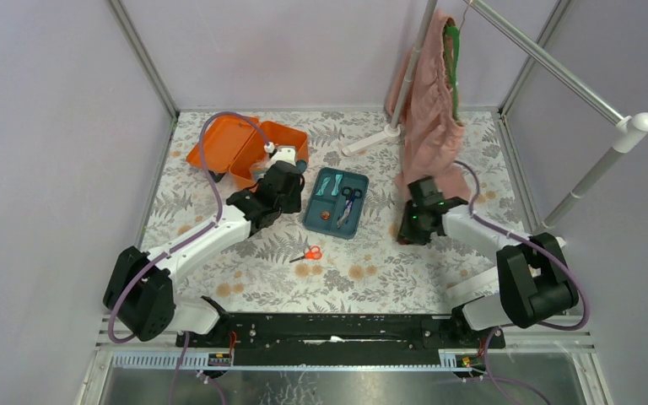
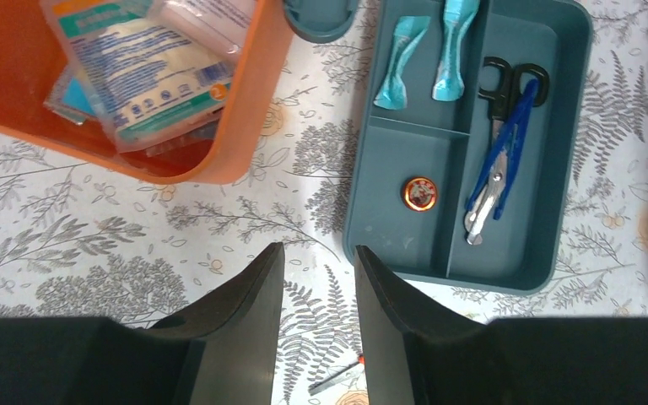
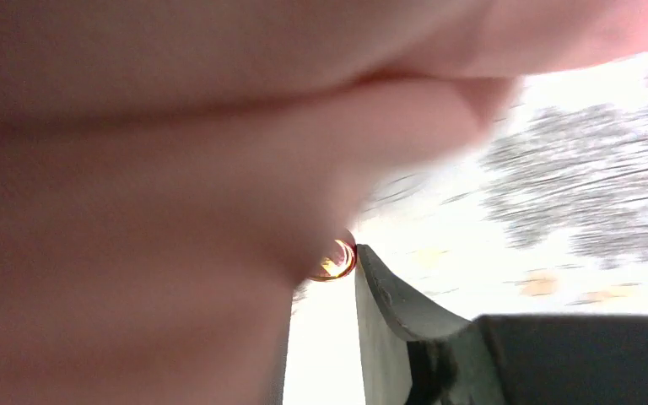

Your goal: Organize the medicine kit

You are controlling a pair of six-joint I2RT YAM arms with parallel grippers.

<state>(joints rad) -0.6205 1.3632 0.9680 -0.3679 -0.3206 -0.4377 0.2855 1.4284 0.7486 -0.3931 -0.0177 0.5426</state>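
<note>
The orange medicine kit (image 1: 249,150) lies open at the back left, with paper packets inside (image 2: 148,76). Its teal insert tray (image 1: 314,213) sits on the table beside it and holds black-handled scissors, blue tweezers (image 2: 496,160), a round tin (image 2: 419,193) and two teal sachets (image 2: 407,63). My left gripper (image 1: 291,192) hovers open and empty between box and tray (image 2: 319,253). My right gripper (image 1: 407,229) is low under the pink garment's hem. In the right wrist view only one finger (image 3: 388,312) shows, with a small round gold tin (image 3: 335,260) at its tip; cloth hides the other finger.
Small orange-handled scissors (image 1: 308,253) lie on the floral cloth in front of the tray. A pink garment (image 1: 430,101) hangs on a green hanger from a white rail (image 1: 557,72) at the back right and fills most of the right wrist view (image 3: 177,169).
</note>
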